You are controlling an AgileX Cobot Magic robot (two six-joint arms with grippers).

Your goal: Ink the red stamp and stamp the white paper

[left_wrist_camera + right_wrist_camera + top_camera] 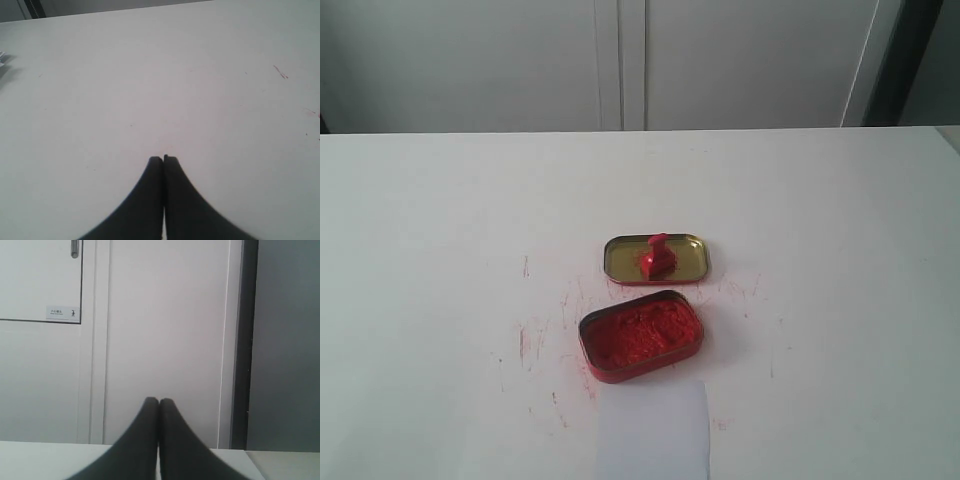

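The red stamp [658, 254] stands upright inside the shallow gold-lined tin lid [688, 262] near the table's middle. In front of it lies the rectangular red tin of crumbly red ink paste [641, 335]. The white paper [654, 431] lies at the front edge of the exterior view, just below that tin. Neither arm shows in the exterior view. My left gripper [163, 159] is shut with nothing in it, over bare white table. My right gripper [159, 401] is also shut and empty, pointing at a wall beyond the table edge.
Red ink smears [532, 338] mark the white table [440, 250] left of and around the tins. Pale cabinet doors [620, 60] stand behind the table. A dark vertical strip [246, 340] runs down the wall in the right wrist view.
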